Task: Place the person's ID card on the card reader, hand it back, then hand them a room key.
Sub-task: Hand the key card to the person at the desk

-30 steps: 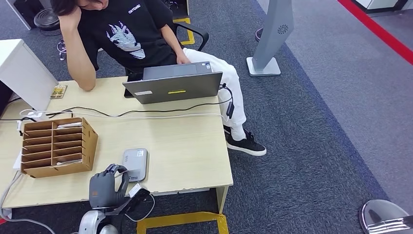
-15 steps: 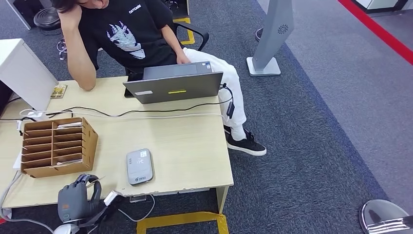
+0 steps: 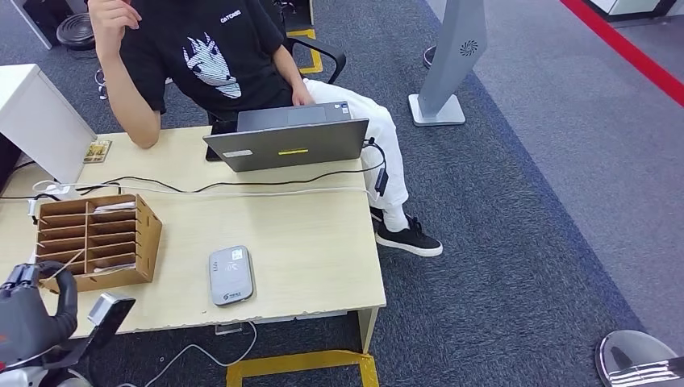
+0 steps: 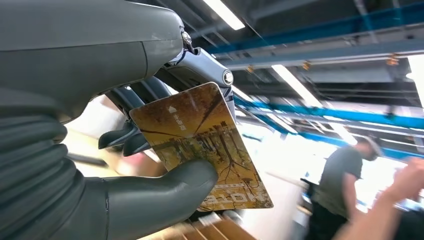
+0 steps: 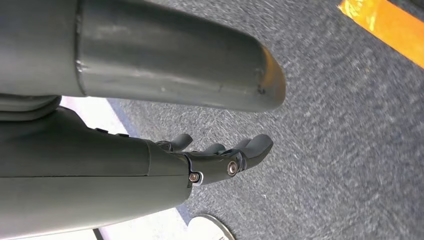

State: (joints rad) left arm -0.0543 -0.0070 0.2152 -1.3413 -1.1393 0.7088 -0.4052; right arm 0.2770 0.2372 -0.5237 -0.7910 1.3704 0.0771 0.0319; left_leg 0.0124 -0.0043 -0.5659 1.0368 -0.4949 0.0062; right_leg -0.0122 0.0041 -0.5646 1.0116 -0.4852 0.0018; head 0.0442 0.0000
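The head view looks forward and steeply down from high on the robot over the surface [image 3: 306, 242], with the seated person [image 3: 218, 56] at its far edge and grey carpet to the right. The left wrist view sits close behind the left hand [image 4: 150, 165], tilted up toward ceiling lights; both views catch that hand [image 3: 32, 314]. The right wrist view, close behind the right hand [image 5: 215, 157], faces the carpet.

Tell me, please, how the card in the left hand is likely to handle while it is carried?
The card looks thin, flat and unbent, so probably stiff and light. Its glossy face may be slippery; the left hand holds it between thumb and fingers, so it could slide.
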